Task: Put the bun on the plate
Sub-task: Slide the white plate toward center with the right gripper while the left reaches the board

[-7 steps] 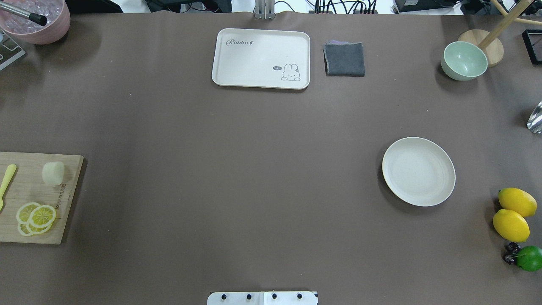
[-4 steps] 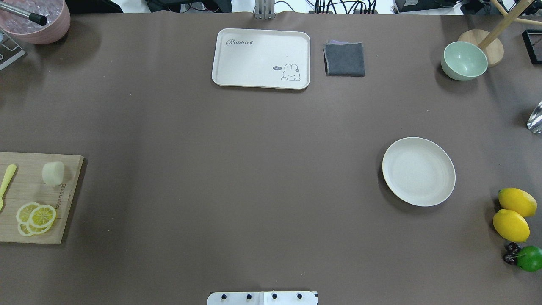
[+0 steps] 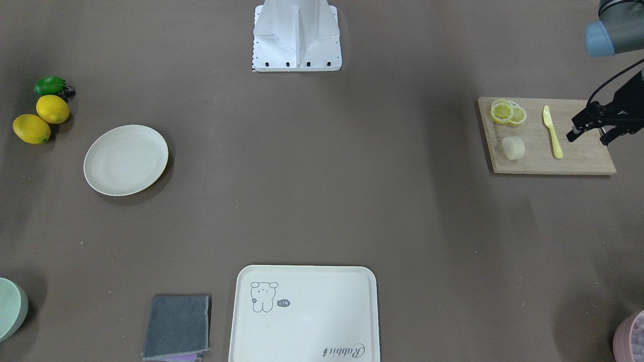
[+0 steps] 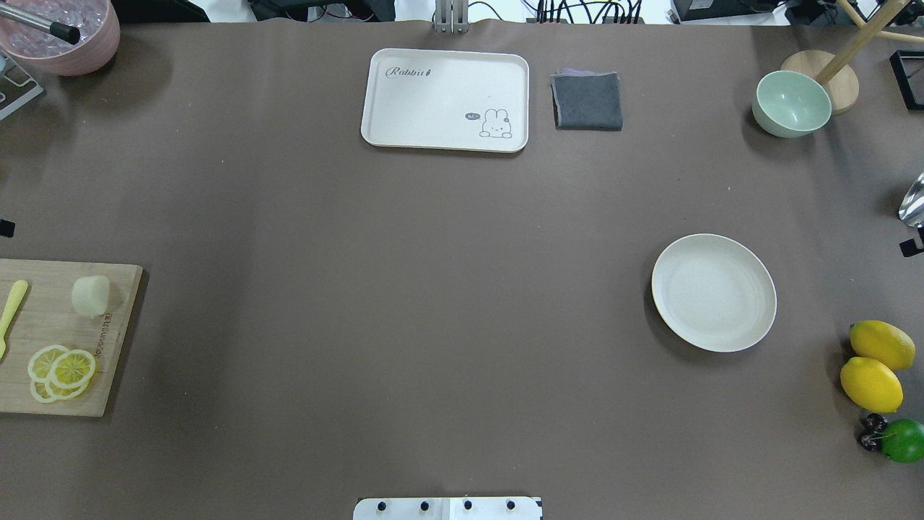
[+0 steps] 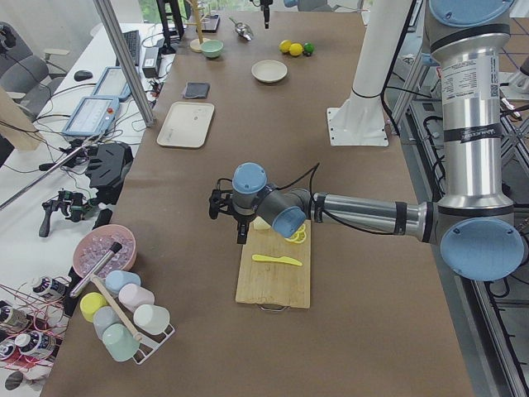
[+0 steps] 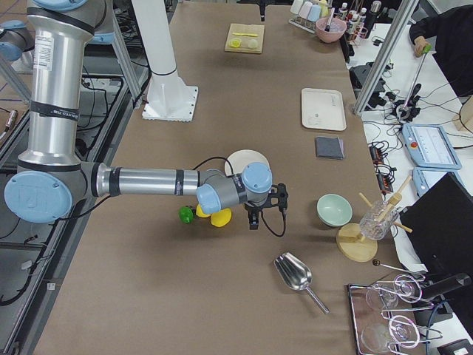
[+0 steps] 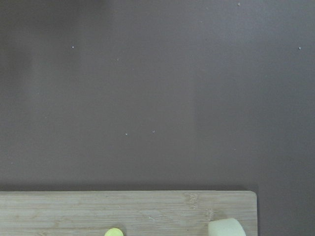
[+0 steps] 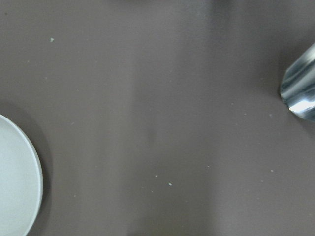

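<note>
The bun (image 4: 91, 295), a small pale stubby lump, lies on a wooden cutting board (image 4: 108, 361) at the table's left end; it also shows as the bun (image 3: 513, 148) and, at the wrist view's lower edge, the bun (image 7: 226, 228). The round cream plate (image 4: 713, 292) lies bare on the right half, far from it. My left gripper (image 3: 587, 139) hangs open above the table just past the board's far edge, near a yellow knife (image 3: 552, 131) and the bun. Only a black tip of my right gripper (image 4: 911, 248) shows, right of the plate; it is open.
Lemon slices (image 4: 61, 372) share the board. A cream tray (image 4: 445, 100) and grey cloth (image 4: 587, 101) lie at the far edge. A green bowl (image 4: 791, 103), metal scoop (image 4: 913, 202), two lemons (image 4: 873, 365) and a lime (image 4: 902, 440) line the right side.
A black gripper tip has come into the overhead view at the left edge and another at the right edge. Bun and plate have not moved.
</note>
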Action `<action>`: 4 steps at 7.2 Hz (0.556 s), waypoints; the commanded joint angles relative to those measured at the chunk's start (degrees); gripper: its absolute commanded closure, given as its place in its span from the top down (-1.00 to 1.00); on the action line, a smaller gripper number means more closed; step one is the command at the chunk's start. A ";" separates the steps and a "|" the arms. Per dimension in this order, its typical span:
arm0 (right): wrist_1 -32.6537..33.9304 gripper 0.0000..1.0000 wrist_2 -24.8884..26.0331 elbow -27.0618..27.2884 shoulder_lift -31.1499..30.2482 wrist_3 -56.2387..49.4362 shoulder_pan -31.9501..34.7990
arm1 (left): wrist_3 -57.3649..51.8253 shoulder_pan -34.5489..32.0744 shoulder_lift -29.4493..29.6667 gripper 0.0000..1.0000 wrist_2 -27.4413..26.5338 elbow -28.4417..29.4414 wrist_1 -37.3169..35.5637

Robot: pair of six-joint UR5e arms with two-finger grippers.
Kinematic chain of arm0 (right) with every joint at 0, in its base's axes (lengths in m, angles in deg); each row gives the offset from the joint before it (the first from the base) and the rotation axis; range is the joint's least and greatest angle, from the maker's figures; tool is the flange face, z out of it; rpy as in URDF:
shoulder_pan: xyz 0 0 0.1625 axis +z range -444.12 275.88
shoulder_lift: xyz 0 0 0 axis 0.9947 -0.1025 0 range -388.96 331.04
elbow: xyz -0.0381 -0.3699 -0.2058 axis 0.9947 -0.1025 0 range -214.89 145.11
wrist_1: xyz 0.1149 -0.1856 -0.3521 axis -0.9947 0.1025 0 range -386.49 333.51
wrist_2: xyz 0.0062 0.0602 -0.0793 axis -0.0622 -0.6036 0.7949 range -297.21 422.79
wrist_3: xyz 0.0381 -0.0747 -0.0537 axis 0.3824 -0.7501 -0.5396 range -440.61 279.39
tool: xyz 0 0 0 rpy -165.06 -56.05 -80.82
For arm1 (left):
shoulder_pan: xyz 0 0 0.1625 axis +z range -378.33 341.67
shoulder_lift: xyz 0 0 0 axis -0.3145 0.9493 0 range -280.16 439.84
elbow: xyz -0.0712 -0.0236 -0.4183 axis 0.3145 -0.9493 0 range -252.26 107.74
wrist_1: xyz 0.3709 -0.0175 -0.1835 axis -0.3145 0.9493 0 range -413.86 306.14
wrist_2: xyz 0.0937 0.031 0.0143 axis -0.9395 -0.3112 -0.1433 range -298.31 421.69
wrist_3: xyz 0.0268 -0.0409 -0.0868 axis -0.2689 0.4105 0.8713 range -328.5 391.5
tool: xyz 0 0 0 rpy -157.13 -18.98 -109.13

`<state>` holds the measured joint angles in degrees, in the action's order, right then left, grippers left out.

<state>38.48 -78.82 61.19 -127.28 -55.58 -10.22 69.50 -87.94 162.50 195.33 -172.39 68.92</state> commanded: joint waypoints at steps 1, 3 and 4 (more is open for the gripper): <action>-9.58 0.73 3.26 -0.19 0.23 16.06 -9.17 | 0.67 0.62 0.30 0.95 -0.49 -0.25 0.01; -9.60 0.62 5.46 -0.54 2.59 18.39 -13.32 | 4.42 2.19 1.44 0.95 -0.49 -0.42 0.01; -9.60 0.56 6.60 -1.59 4.52 19.61 -15.34 | 6.45 3.51 1.44 0.95 -1.45 -1.21 0.09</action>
<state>29.07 -73.67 60.53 -124.89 -37.72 -22.86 73.34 -85.95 163.67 194.62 -172.94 68.94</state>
